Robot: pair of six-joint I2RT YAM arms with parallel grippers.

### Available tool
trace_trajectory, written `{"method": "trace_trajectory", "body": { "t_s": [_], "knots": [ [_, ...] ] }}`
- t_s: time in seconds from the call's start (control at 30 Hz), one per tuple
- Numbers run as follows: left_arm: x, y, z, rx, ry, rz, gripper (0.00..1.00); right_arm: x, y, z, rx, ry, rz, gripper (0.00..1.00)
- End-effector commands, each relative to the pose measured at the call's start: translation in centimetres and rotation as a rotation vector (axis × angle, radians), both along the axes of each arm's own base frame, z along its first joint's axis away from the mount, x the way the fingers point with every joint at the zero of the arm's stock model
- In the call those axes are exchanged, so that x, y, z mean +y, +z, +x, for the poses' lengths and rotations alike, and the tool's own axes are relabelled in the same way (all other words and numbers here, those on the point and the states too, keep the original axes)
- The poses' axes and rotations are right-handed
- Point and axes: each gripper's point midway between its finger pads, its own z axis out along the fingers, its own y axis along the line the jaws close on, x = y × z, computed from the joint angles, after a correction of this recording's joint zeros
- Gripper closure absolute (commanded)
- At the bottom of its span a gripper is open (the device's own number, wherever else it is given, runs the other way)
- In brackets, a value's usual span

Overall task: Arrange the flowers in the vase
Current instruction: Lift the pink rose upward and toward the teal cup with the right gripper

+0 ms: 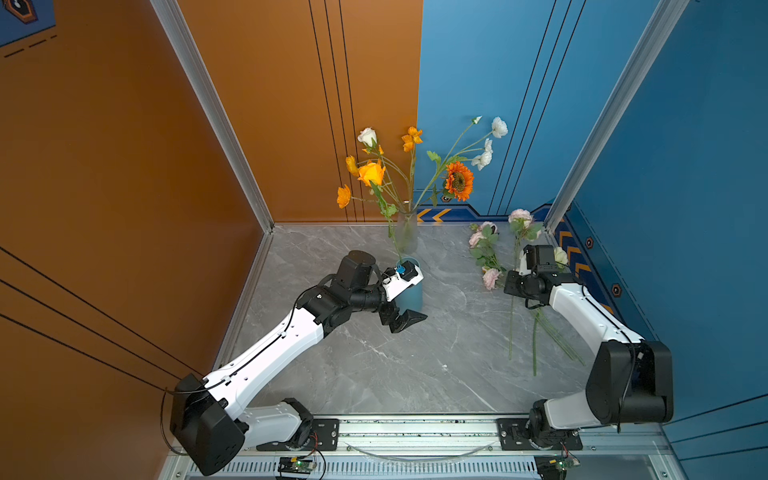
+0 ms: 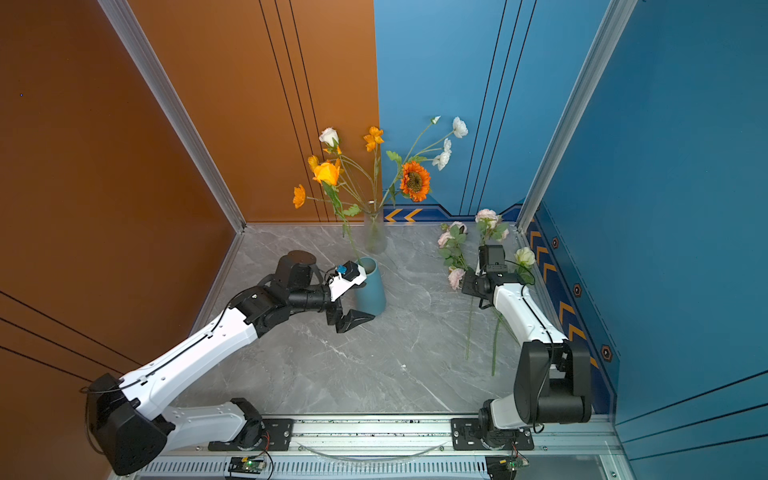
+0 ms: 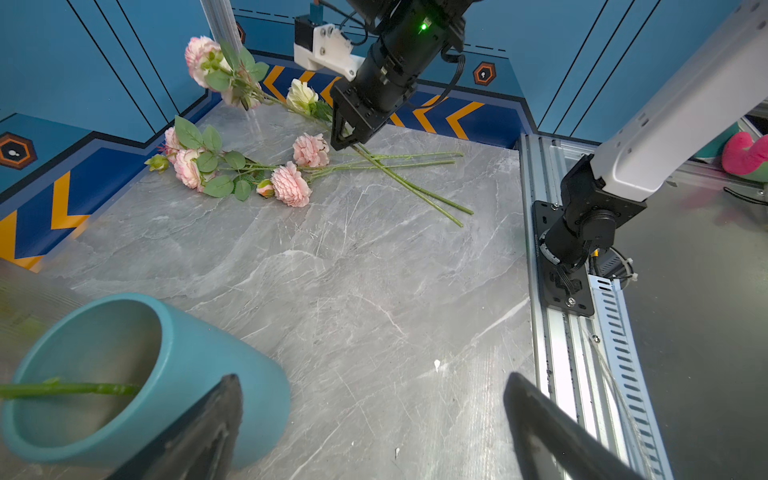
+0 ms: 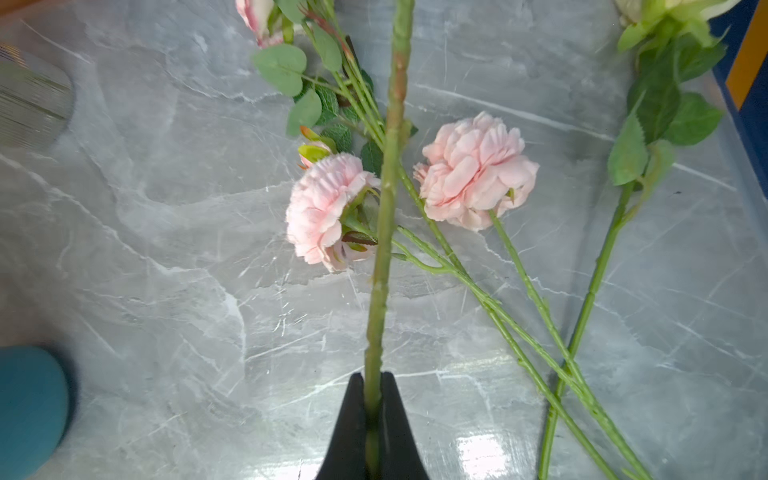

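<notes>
No legible text or numbers; orange chevrons (image 3: pixel 60 199), hexagon emblems (image 3: pixel 484 74) on blue wall trim (image 3: pixel 108 166).

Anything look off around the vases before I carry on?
One orange rose stands alone in the teal vase, leaning on its rim, while the glass vase holds the other flowers. Nothing looks tipped or broken.

Grey marble-patterned counter (image 1: pixel 415 365) with white veins. Orange wall (image 1: pixel 104 166) at left of the frame, blue wall (image 1: pixel 478 83) at right, both with thin black lines. Dark blue skirting band (image 3: pixel 436 116) with orange chevrons. Teal vase (image 1: pixel 415 295); frosted clear vase (image 1: pixel 406 232). Orange sunflower (image 1: pixel 458 181) with dark centre, white blooms (image 1: pixel 499 126), pink blooms (image 3: pixel 291 185), each stem (image 4: pixel 386 208) green. Arms (image 1: pixel 274 345) white and black
</notes>
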Motion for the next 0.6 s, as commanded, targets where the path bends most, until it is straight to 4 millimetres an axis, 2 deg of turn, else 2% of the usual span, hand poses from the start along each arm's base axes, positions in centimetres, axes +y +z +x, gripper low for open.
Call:
{"method": "trace_trajectory", "body": {
  "t_s": [0.0, 0.13, 0.33, 0.43, 0.57],
  "knots": [
    [0.6, 1.1, 0.1, -0.034, 0.013, -0.004, 0.02, 0.6, 2.4, -0.8, -0.050, -0.006, 0.047, 1.00],
    [0.6, 1.3, 0.1, -0.039, 0.013, -0.006, 0.02, 1.2, 5.3, -1.2, -0.143, -0.011, 0.098, 1.00],
    [1.3, 2.7, -0.6, -0.055, -0.017, -0.050, 0.02, 2.7, 11.7, -1.3, -0.468, -0.027, 0.220, 1.00],
    [2.7, 4.0, -0.4, -0.089, -0.007, -0.080, 0.02, 4.4, 15.5, -1.1, -0.605, 0.033, 0.181, 1.00],
    [4.9, 5.6, 1.0, -0.119, 0.062, -0.121, 0.02, 7.6, 21.2, -0.5, -0.717, 0.133, 0.113, 1.00]
  ]
}}
